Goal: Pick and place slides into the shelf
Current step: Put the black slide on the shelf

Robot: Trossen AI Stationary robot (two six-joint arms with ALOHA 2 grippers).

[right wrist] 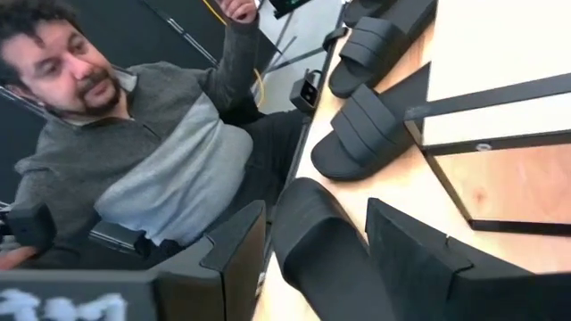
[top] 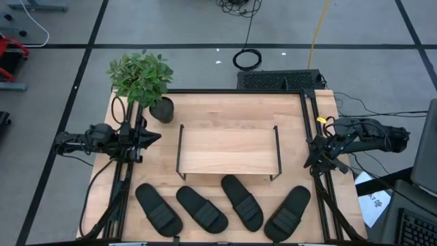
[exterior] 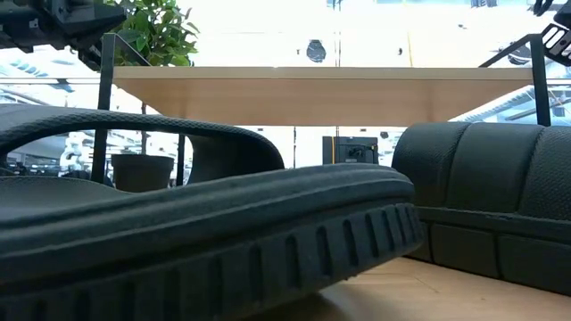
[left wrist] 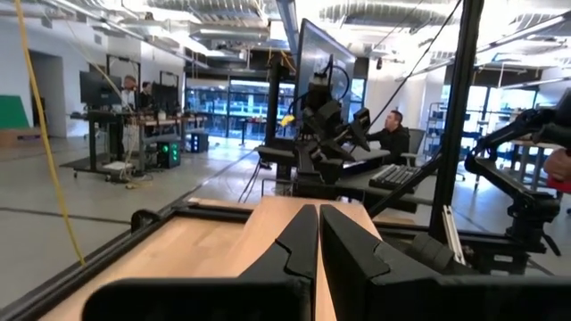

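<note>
A black slide sandal (exterior: 205, 241) lies right up against the low camera, its ribbed sole edge filling the bottom of that view, with a second one (exterior: 486, 201) just beside it on the right. From above, all four slides sit in a row along the near edge of the wooden table (top: 225, 102): the first (top: 158, 209), the next (top: 201, 208), a third (top: 242, 201) whose far end reaches up to the shelf's front edge, and the fourth (top: 288, 213) angled toward the right side. None of them is on the shelf.

Behind the row stands the shelf (top: 229, 150), a low rack with a light-wood top board and thin black side frames, its top bare. In the low view the board (exterior: 321, 94) runs across above the sandals.

The left gripper (top: 151, 137) hangs over the table's left side, beside the shelf's left end, its fingers (left wrist: 294, 250) pressed together and holding nothing. The right gripper (top: 319, 158) is at the table's right edge, apart from the shelf's right frame; its fingers (right wrist: 406, 254) stand apart, and from its wrist camera the fourth slide (right wrist: 321, 250) shows between them, though I cannot tell whether they touch it.

At the far left corner sits a potted plant (top: 145, 82). A person in a grey sweater (right wrist: 152, 152) sits just off the table's near edge, one arm raised.
</note>
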